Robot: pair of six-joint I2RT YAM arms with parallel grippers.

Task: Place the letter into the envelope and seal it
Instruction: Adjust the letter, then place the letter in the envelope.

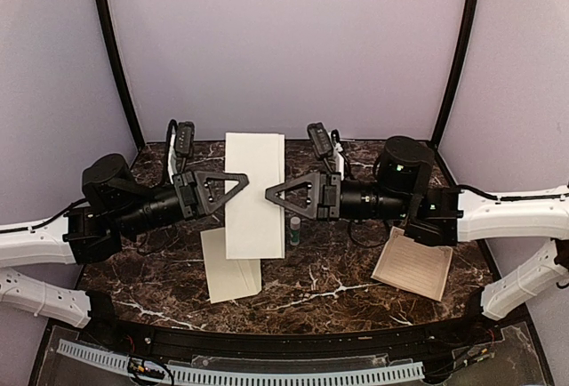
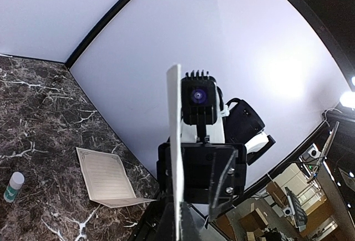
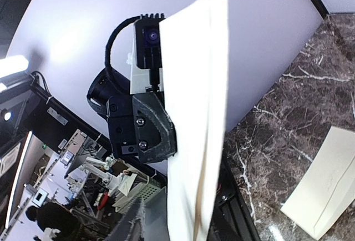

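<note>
Nearest the arm bases, the envelope (image 1: 233,281) lies flat on the table (image 1: 347,295), left of centre, its far end hidden from above by the raised letter. Lying there, it looks ready to be opened once a gripper is free. To the right a bordered sheet (image 1: 412,266) lies well apart, out of the working space. A glue stick (image 1: 294,230) stands upright near the middle, likely kept handy for the seal. Above these the letter (image 1: 255,217), a folded white sheet, hangs in the air with its long side running away from the bases. The left gripper (image 1: 242,181) is pinched tight on its left edge and carries it. The right gripper (image 1: 269,193) meets the opposite edge, but I cannot tell whether it grips; this is probably a handover or a squaring of the fold. The table is dark marble with white veins, closed in behind by plain pale walls (image 1: 284,39) and black struts (image 1: 111,48).
</note>
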